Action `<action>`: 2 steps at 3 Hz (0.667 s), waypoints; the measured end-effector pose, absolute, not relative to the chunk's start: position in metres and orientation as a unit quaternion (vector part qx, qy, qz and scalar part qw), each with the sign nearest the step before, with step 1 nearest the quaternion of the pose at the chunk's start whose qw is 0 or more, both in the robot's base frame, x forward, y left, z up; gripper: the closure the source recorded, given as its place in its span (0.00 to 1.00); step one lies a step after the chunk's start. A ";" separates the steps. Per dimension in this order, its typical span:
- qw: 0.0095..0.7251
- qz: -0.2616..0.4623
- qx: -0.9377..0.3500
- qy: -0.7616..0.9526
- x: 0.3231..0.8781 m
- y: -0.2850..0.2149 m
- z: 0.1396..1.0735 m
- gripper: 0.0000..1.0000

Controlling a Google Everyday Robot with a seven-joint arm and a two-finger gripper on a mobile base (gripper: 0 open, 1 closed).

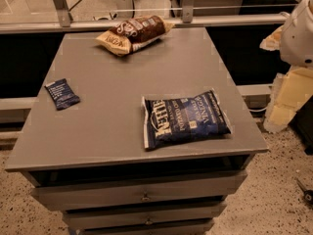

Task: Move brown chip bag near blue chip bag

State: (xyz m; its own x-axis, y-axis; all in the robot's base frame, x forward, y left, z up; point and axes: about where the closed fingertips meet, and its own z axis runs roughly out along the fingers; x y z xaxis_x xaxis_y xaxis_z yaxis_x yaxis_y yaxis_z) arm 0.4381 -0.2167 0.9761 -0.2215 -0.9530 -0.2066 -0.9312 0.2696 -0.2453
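The brown chip bag [133, 33] lies at the far edge of the grey tabletop [112, 97], puffed, with a dark brown middle, tan ends and white lettering. The blue chip bag [185, 118] lies flat near the front right of the tabletop, navy with white "Kettle" lettering. The two bags are well apart. My gripper is open at the right edge of the view. A white rounded part of my arm [299, 31] shows at the upper right edge, off the table and to the right of it.
A small dark blue rectangular packet [62, 93] lies near the table's left edge. The table has drawers [142, 192] below its front. A glass railing [146, 21] runs behind the table. My gripper's yellowish fingers are to the right.
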 end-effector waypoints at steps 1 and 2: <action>0.159 -0.034 -0.603 0.781 0.438 -0.217 0.976 0.00; 0.187 -0.036 -0.586 0.787 0.478 -0.204 0.970 0.00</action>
